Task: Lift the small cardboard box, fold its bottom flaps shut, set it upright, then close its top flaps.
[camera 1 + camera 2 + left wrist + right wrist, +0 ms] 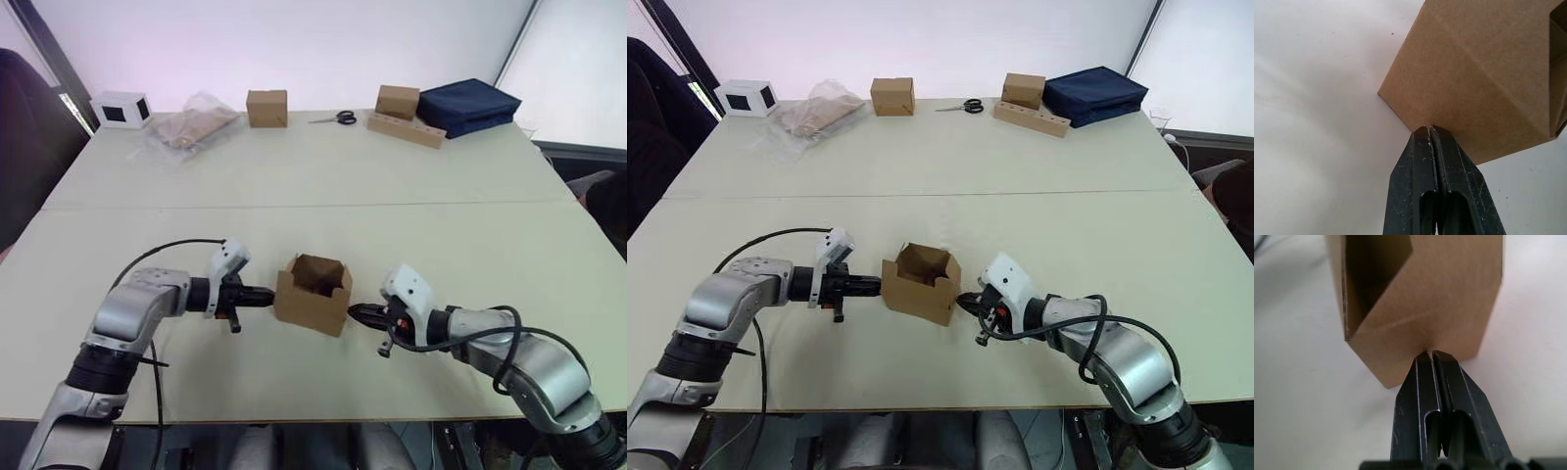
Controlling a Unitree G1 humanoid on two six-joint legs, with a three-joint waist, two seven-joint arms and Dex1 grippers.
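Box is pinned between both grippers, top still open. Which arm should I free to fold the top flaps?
Probably the right. Both shut grippers, left gripper and right gripper, press opposite walls of the small cardboard box, but its raised flaps stand nearer the right one.

Head views were aimed forward and down over the table [294,186]; wrist views were held close against the small cardboard box [1479,73], shared by all.

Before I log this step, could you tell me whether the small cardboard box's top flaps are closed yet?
Not yet: the small cardboard box is open on top, its dark inside showing between raised flaps.
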